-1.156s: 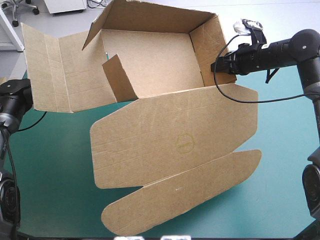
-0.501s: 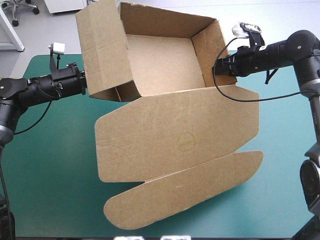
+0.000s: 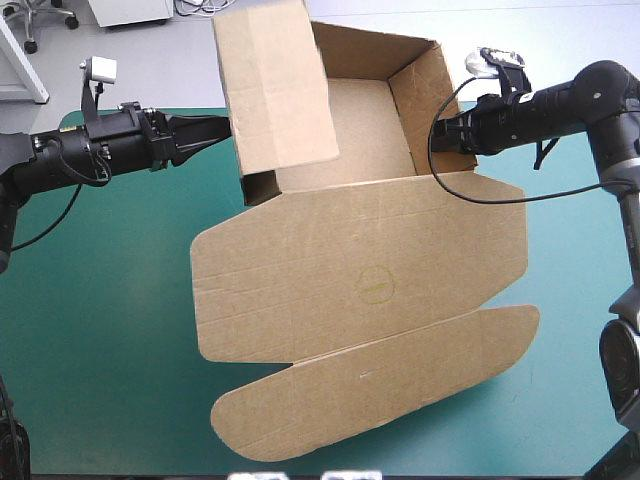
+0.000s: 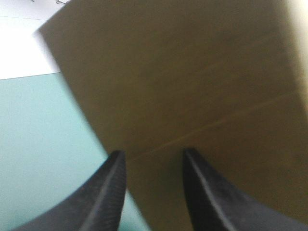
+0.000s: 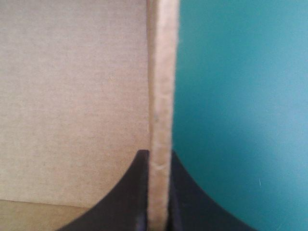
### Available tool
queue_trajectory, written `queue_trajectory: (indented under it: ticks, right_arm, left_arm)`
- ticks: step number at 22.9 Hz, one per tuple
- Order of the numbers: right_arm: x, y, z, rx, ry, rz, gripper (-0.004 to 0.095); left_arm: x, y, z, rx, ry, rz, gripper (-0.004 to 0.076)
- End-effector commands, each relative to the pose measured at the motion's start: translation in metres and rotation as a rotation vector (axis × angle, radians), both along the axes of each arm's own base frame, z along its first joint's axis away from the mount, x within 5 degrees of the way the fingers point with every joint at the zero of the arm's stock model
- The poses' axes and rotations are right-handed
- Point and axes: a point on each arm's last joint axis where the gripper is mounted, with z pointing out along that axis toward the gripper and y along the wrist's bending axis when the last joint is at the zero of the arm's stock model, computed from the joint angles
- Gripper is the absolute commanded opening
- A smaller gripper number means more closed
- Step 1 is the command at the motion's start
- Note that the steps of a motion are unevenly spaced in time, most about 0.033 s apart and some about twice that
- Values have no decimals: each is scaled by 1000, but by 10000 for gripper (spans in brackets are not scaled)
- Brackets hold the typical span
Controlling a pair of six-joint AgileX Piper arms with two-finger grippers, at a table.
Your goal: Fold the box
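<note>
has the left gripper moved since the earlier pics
Yes. The left gripper has moved in from the table's left edge toward the box, up to its raised left flap.

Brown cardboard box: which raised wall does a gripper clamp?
The right side wall, pinched edge-on in the right gripper; the left gripper stands open at the left flap.

Brown box [image 3: 300, 270] bearing a faint circle mark [image 3: 375, 286]; teal-green cover [image 3: 100, 350].
</note>
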Motion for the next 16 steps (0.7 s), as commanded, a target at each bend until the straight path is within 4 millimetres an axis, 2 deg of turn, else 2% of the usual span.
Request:
queue_trajectory:
  ticks: [1, 5, 10, 16]
  right_arm:
    - [-14, 2, 25, 45, -61, 1, -17]
    - [-12, 4, 22, 46, -53, 7, -17]
    - [-12, 15, 16, -26, -43, 16, -17]
    - [-13, 17, 16, -34, -41, 14, -17]
  left_arm:
    - [-23, -8, 25, -77, -39, -89, 374]
    - [-23, -12, 26, -78, -42, -92, 374]
    - [-24, -30, 25, -49, -38, -99, 374]
    - [-27, -27, 38, 87, -25, -6, 375]
